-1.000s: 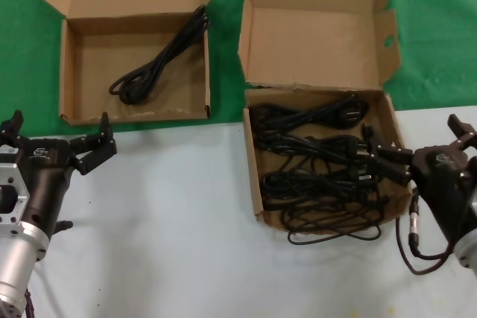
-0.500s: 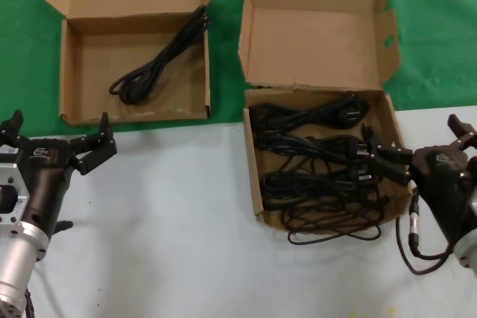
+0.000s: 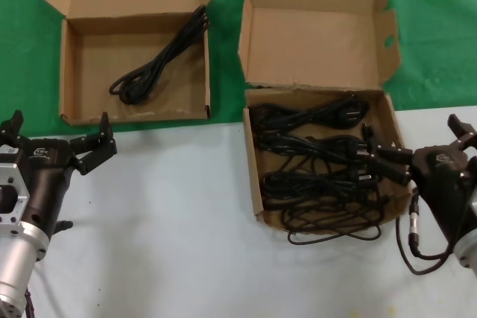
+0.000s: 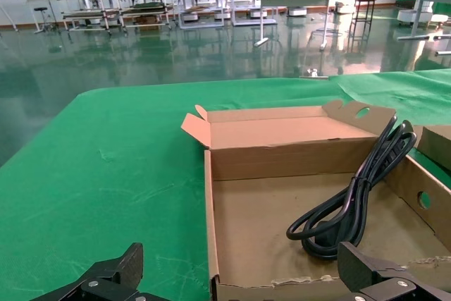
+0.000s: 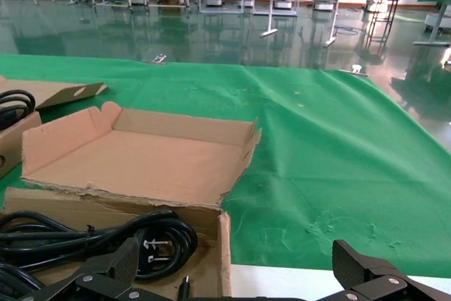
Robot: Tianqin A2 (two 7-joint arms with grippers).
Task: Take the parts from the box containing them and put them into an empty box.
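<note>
Green cloth (image 3: pixel 440 27) behind both boxes; right hand (image 3: pixel 421 156) and left hand (image 3: pixel 56 135) spread.

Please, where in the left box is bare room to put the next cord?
The left box has bare floor on both sides of its single cord, widest near the left wall. The right box is crowded with tangled cords.

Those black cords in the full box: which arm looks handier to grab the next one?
The right. Its open right gripper hovers at the full box over the cords; the open left gripper waits by the other box.
</note>
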